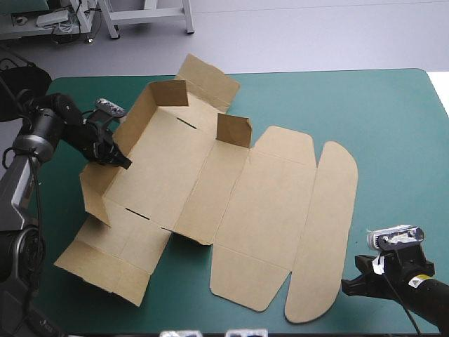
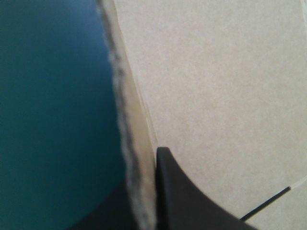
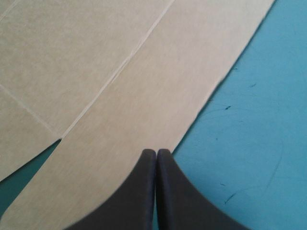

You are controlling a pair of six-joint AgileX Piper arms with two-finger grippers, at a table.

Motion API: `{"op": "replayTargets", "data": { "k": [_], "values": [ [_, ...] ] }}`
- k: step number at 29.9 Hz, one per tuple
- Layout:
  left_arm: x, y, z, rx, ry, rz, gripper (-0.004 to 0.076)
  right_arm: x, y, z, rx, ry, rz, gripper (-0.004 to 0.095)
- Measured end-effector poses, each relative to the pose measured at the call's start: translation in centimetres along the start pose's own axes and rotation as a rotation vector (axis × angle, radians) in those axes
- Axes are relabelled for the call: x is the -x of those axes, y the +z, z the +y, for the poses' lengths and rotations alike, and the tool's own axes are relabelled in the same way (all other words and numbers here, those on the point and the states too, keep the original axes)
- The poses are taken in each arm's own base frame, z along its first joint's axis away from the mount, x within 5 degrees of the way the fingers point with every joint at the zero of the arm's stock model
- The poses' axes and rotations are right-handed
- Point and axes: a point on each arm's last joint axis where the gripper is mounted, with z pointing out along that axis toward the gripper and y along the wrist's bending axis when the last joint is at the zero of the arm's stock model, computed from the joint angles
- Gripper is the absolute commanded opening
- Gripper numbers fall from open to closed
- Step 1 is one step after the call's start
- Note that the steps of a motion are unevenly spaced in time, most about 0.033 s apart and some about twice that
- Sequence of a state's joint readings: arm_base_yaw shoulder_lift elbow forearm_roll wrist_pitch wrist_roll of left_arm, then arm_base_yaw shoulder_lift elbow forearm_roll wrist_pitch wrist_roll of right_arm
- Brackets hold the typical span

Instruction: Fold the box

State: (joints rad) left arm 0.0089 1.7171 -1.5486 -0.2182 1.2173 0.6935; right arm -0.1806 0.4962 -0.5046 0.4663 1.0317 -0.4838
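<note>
From above, you have one box [image 1: 231, 196], a cut brown sheet lying mostly flat over the middle and left of the desk [image 1: 393, 126]. It stretches widest from the left edge toward the right, and its creases run roughly near to far. Its long left wall [image 1: 105, 179] is raised, and two end tabs [image 1: 235, 130] stand upright toward the far edge. The one rounded flap [image 1: 326, 232] lies flat on the right. Of your two tools, the left tool [image 1: 119, 160] is at that raised wall, so the rest of the box lies to its right, and any tuck would, I judge, go toward the desk's right edge. The right tool [image 1: 349, 286] sits near the near right corner, just beside the near end of the rounded flap and well apart from the walls, so the left arm is the nearer one for the wall work. From the left wrist, the left tool [image 2: 148, 187] is pinching the wall's board edge, with one black finger on the inner face of the box [image 2: 220, 86] and the teal-green desk [image 2: 48, 96] on the outer side. From the right wrist, the right tool [image 3: 156, 154] is pressed together and holds nothing. Its tip is at the curved edge of the rounded flap [image 3: 144, 110], with bare desk [image 3: 259, 105] beside it.
</note>
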Motion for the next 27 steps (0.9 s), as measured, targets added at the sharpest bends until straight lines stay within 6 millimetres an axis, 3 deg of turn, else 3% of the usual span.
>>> {"op": "replayTargets", "data": {
  "k": [5,16,27],
  "values": [
    [3.0,-0.9,-3.5,0.050,0.208,-0.008,-0.0009,0.0,0.0,-0.1,-0.006,-0.004,0.003,-0.0013],
    [7.7,-1.3,-10.9,0.263,0.600,-0.075,-0.0009,0.0,0.0,-0.1,-0.008,-0.006,0.004,-0.0013],
    [9.9,-1.6,-19.0,0.394,0.927,-0.178,-0.0009,0.0,0.0,-0.1,-0.008,-0.005,0.004,-0.0013]
  ]
}}
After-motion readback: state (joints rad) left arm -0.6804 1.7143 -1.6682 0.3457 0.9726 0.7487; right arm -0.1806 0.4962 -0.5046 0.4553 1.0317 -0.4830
